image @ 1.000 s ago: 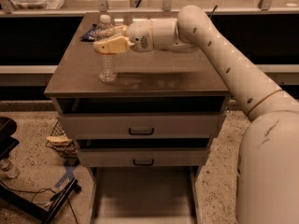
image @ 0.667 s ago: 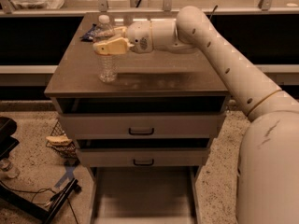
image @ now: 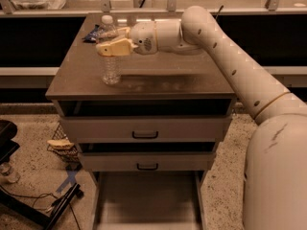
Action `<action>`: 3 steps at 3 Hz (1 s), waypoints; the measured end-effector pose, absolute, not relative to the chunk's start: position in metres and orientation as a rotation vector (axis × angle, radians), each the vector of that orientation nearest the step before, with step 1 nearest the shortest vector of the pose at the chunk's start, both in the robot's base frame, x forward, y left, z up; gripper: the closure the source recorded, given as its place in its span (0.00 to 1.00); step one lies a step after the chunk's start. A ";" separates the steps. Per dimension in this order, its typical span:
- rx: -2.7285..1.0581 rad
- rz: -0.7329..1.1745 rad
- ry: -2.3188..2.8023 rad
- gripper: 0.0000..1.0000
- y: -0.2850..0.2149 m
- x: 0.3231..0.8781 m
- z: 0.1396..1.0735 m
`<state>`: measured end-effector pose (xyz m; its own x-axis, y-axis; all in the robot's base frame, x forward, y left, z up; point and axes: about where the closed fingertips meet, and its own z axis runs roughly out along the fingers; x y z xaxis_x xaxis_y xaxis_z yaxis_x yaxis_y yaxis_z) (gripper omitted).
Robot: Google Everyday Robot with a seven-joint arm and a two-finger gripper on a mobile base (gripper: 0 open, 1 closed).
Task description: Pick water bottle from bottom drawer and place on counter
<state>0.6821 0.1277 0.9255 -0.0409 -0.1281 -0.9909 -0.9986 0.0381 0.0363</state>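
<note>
The water bottle [image: 111, 70], clear with a white cap, stands upright on the left part of the counter [image: 182, 80]. My gripper [image: 108, 40] reaches in from the right at the bottle's upper body. One tan finger [image: 114, 47] lies in front of the bottle and the other behind it, closed against it. The bottom drawer [image: 148, 200] is pulled out below, and its pale floor shows nothing on it.
A blue packet [image: 91, 34] lies on the counter's back left corner, just behind the bottle. The two upper drawers [image: 144, 128] with black handles are slightly open. A wire basket [image: 62, 145] and a black stand with cables [image: 43, 205] are on the floor at left.
</note>
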 end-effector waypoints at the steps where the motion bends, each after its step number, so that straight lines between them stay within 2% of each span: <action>1: -1.258 1.147 1.350 1.00 0.128 0.682 0.926; 3: -1.259 1.147 1.350 1.00 0.128 0.682 0.926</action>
